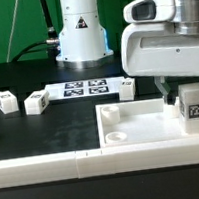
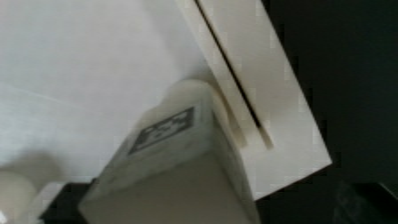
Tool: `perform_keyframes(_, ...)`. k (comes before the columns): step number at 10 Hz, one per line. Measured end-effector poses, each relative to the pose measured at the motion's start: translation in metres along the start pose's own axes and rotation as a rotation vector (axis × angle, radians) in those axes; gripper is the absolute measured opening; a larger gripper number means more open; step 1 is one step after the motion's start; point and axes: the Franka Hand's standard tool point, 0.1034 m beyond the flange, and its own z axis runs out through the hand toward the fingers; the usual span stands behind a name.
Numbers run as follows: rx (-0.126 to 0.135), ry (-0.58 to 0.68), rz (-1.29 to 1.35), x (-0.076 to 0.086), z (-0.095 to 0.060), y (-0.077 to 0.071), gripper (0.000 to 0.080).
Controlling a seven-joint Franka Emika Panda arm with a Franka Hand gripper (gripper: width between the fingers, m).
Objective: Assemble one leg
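One leg (image 1: 193,103), a small white post with a black-and-white tag on its front, stands upright at the right corner of the large flat white tray-like piece (image 1: 141,125). My gripper (image 1: 187,89) hangs right over it, open. Its dark left finger (image 1: 166,89) stands a little apart from the leg's side, and the other finger is hidden. In the wrist view the tagged leg (image 2: 169,140) fills the near part of the picture, beside the tray-like piece's raised rim (image 2: 249,80). My fingers do not show clearly there.
Four more white tagged posts lie loose on the black table: three at the exterior view's left (image 1: 5,101) (image 1: 35,102) and one by the marker board (image 1: 126,88). The marker board (image 1: 86,87) lies before the robot base. A round socket (image 1: 115,136) shows in the tray-like piece.
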Motion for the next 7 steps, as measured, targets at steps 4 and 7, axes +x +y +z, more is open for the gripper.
perform_keyframes(4, -0.011, 0.003, -0.330, 0.0026, 0.0002, 0.0049, 0.0648)
perform_keyframes(7, -0.010, 0.003, -0.303, 0.0026, 0.0004, 0.0051, 0.0425)
